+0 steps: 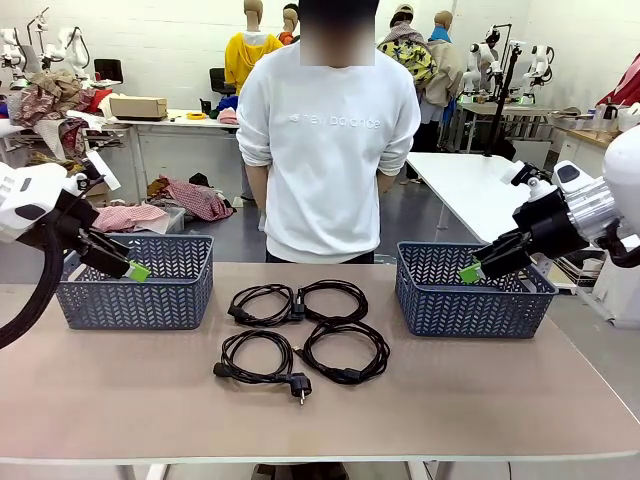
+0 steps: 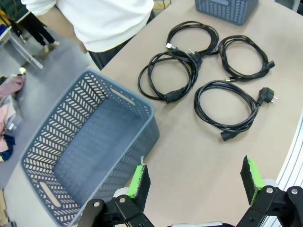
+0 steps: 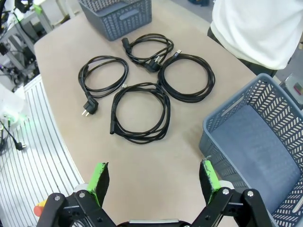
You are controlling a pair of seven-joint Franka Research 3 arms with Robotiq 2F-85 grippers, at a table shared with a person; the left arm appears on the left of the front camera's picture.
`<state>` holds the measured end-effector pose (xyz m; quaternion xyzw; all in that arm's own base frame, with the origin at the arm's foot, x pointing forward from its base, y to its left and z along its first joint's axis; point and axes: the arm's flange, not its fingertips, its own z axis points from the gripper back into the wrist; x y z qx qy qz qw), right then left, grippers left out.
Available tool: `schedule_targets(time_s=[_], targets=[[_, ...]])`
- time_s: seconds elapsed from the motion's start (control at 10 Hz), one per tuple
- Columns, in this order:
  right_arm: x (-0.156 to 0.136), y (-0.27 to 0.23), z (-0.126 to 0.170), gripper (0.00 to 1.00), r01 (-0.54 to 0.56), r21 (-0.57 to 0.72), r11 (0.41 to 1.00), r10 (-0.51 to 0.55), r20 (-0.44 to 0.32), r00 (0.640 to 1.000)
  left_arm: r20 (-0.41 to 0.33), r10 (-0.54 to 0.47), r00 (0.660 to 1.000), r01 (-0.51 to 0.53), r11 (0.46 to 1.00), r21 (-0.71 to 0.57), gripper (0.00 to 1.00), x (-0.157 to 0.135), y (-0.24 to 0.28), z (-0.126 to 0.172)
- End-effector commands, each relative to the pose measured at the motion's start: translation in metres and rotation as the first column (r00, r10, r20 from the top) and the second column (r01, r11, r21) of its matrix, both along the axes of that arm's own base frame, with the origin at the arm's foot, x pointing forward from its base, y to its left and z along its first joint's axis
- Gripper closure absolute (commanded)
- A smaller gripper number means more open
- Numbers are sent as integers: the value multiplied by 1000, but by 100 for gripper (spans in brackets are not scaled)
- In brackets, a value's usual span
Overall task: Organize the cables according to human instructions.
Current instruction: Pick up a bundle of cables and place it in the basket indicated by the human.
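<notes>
Jaws on both arms are wide open and hold nothing; the wrist views show the big gap between the green pads (image 2: pixel 138 182). From the front, the left gripper (image 1: pixel 137 271) hangs by the left basket (image 1: pixel 135 305), the right gripper (image 1: pixel 470 272) by the right basket (image 1: pixel 470 308). Four cables (image 1: pixel 300 310) lie on the table (image 1: pixel 120 390) between the baskets, near a person (image 1: pixel 330 150)

Four thin black cords, each wound into a loose round coil, lie flat in a two-by-two cluster to the right of the left blue-grey plastic basket (image 1: pixel 135 295). The far-left coil (image 1: pixel 240 312) sits nearest that basket and meets the far-right coil (image 1: pixel 335 283) at their plug ends. The near-left coil (image 1: pixel 225 370) trails a chunky round plug (image 1: pixel 299 388) away from the basket. The near-right coil (image 1: pixel 345 377) lies farthest from it.
</notes>
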<state>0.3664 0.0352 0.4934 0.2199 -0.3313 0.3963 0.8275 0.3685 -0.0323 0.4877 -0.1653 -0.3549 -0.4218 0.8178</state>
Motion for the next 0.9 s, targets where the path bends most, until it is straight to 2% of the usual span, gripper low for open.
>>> schedule_targets(time_s=[0.0, 0.8], targets=[[4, -2, -1, 0, -23, 15, 1000, 23, 14, 1000, 7, -16, 1000, 16, 1000, -12, 0, 2, 1, -1], [4, -2, -1, 0, -23, 15, 1000, 23, 14, 1000, 7, -16, 1000, 16, 1000, -12, 0, 2, 1, -1]])
